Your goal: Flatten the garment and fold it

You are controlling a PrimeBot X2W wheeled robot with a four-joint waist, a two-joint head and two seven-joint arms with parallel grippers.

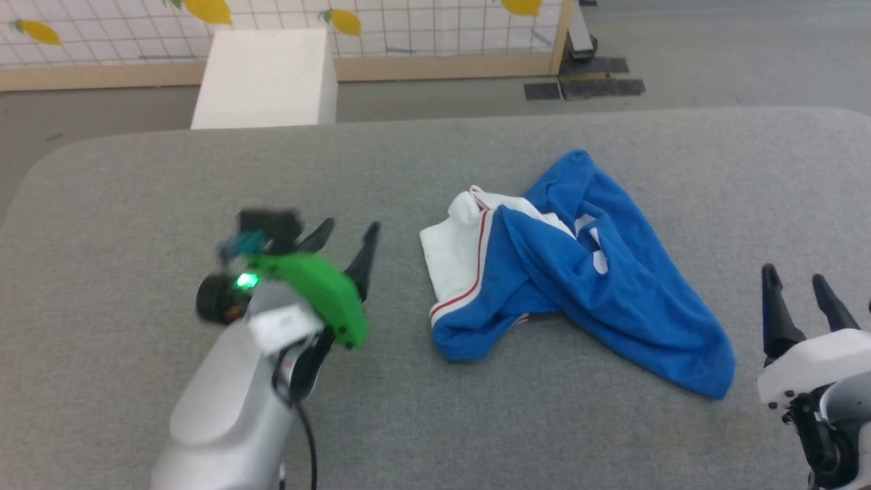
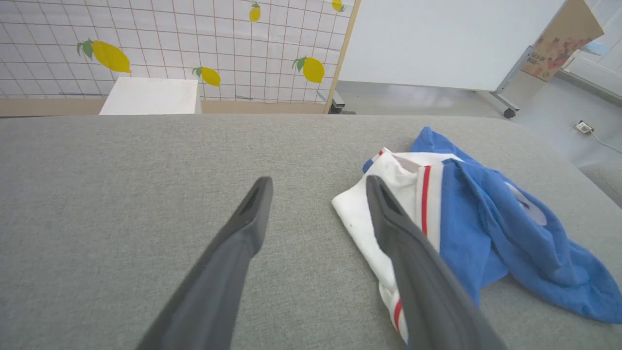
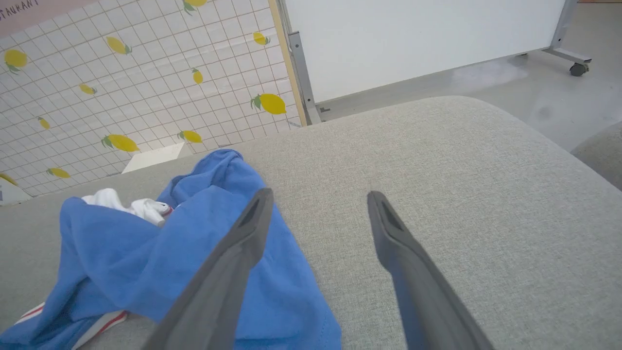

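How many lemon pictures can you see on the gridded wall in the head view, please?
4 lemons: one at the far left, one above the white box, one right of it, one by the wooden post. More may lie above the frame.

The garment (image 1: 612,299), right of the left gripper (image 1: 351,224), is soft, matt cloth, crumpled into folds. Under that gripper, the table (image 1: 136,204) wears grey woven fabric, matt and slightly rough. The fingers (image 2: 243,228) look like matt dark plastic. The green shell (image 1: 320,286) behind them is smooth, glossy plastic.
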